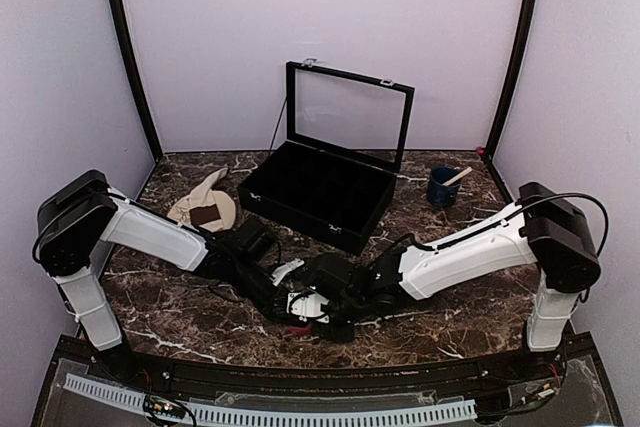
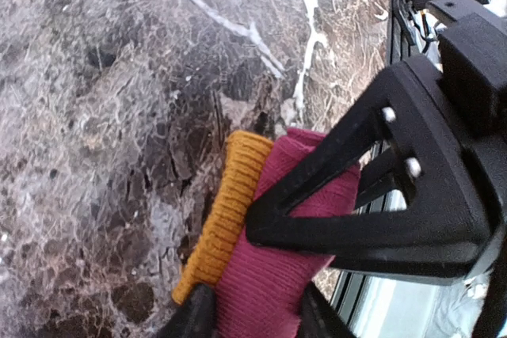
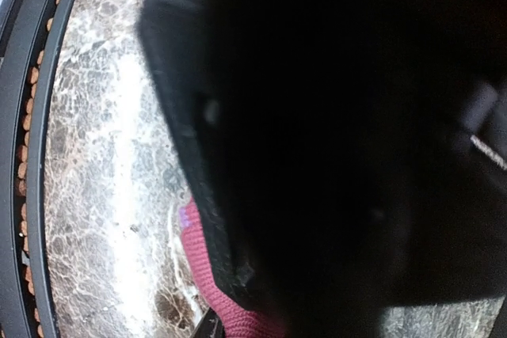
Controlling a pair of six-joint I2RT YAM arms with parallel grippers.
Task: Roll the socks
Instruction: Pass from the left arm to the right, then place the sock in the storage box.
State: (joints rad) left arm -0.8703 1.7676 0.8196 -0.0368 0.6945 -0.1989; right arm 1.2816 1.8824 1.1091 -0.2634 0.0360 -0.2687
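Observation:
The magenta-pink sock (image 2: 261,275) with its orange cuff (image 2: 226,211) lies bunched on the marble near the front edge, only a sliver of it showing in the top view (image 1: 299,331). My left gripper (image 1: 292,299) is opening around it, one finger on each side (image 2: 253,318). My right gripper (image 1: 333,324) meets it from the right; one of its black fingers (image 2: 348,219) lies pressed across the sock. The right wrist view is mostly blocked by dark gripper parts, with a strip of pink sock (image 3: 204,271) showing. The cream-beige sock (image 1: 208,189) with a dark brown band lies on the plate at back left.
The round beige plate (image 1: 226,215) sits at back left. A black display case (image 1: 315,194) with its glass lid raised stands at the back centre. A blue cup (image 1: 442,188) with a stick in it stands at back right. The front table rail (image 3: 32,156) is close by.

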